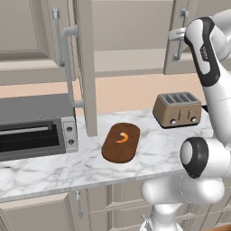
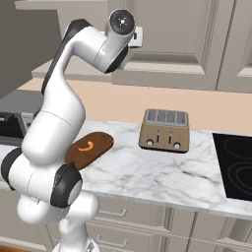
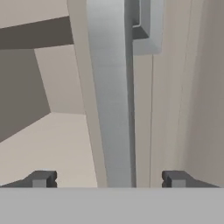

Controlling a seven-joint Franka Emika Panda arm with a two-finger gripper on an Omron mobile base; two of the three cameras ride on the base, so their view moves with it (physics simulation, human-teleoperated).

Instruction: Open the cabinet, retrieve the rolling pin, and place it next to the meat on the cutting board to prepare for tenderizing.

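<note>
The wide double-door wall cabinet is beige-grey with a silver bar handle. The oval wooden cutting board is dark brown, the small curved meat orange and pale. The marble counter is white with grey veins; the toaster tan with a grey top.

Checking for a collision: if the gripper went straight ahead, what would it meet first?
Probably the cabinet door's silver handle, centred between the open jaws of the gripper; how far off it is is unclear.
</note>
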